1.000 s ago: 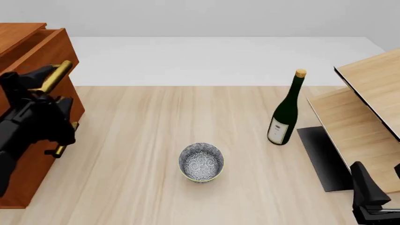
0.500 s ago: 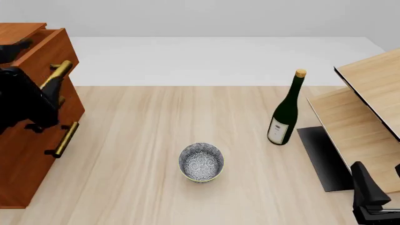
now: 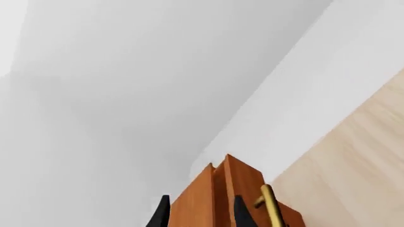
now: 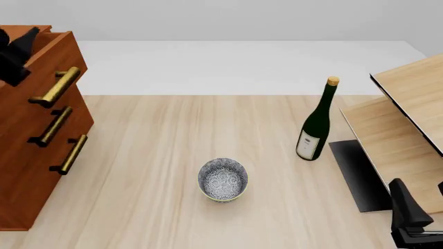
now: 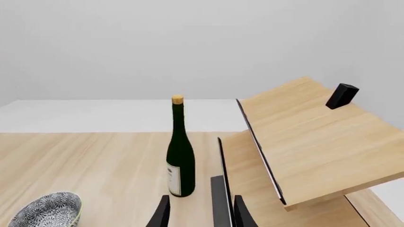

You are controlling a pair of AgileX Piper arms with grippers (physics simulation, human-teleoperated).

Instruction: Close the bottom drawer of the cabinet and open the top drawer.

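Observation:
The cabinet (image 4: 28,176) stands at the table's left edge with three brass handles showing. The top drawer (image 4: 59,59) juts out a little past the two below; its handle (image 4: 55,87) is free. The bottom drawer (image 4: 49,181) sits level with the middle one. My left gripper (image 4: 19,45) hovers open at the cabinet's upper edge, behind the top drawer's front. In the left wrist view its fingertips (image 3: 239,213) frame the wooden top corner (image 3: 221,189) of the cabinet. My right gripper (image 5: 200,215) is open and empty at the front right (image 4: 405,212).
A patterned bowl (image 4: 223,179) lies mid-table. A dark green wine bottle (image 4: 315,124) stands to its right. A pale wooden shelf unit (image 4: 408,129) on a black base (image 4: 356,171) leans at the far right, close to my right gripper.
My left arm rose from in front of the lower handles to the cabinet's top, uncovering all three handles. The right arm stayed still.

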